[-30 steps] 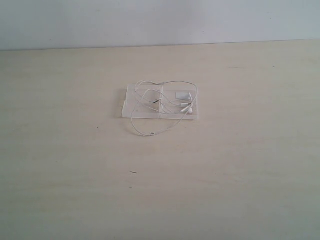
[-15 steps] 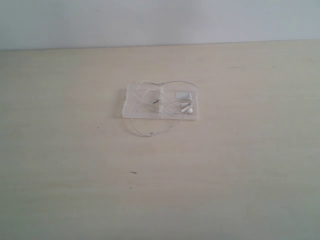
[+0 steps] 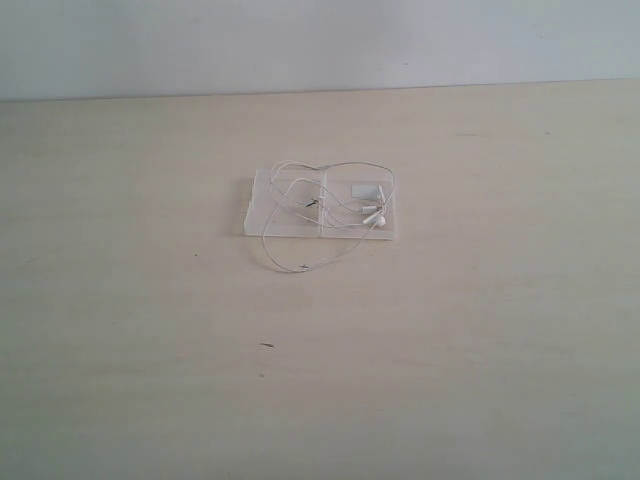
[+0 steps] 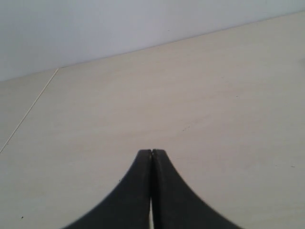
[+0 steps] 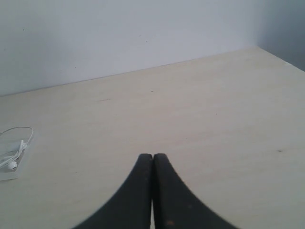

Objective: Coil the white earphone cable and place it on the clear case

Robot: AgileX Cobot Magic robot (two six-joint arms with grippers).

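Observation:
The clear case [image 3: 262,210] lies flat in the middle of the table, its two square halves side by side and a small white label [image 3: 366,187] on the right half. The white earphone cable [image 3: 345,212] lies in loose loops across the case, with one loop [image 3: 285,265] hanging off the front onto the table. Its earbuds [image 3: 379,219] rest on the right half. Neither arm shows in the exterior view. My left gripper [image 4: 151,151] is shut and empty over bare table. My right gripper [image 5: 152,155] is shut and empty, with the case edge [image 5: 5,175] and the earphone cable [image 5: 19,143] far off to one side.
The pale wooden table [image 3: 480,330] runs to a plain light wall [image 3: 320,40] at the back. A small dark speck [image 3: 267,345] lies on the table in front of the case. A table seam [image 4: 28,109] shows in the left wrist view.

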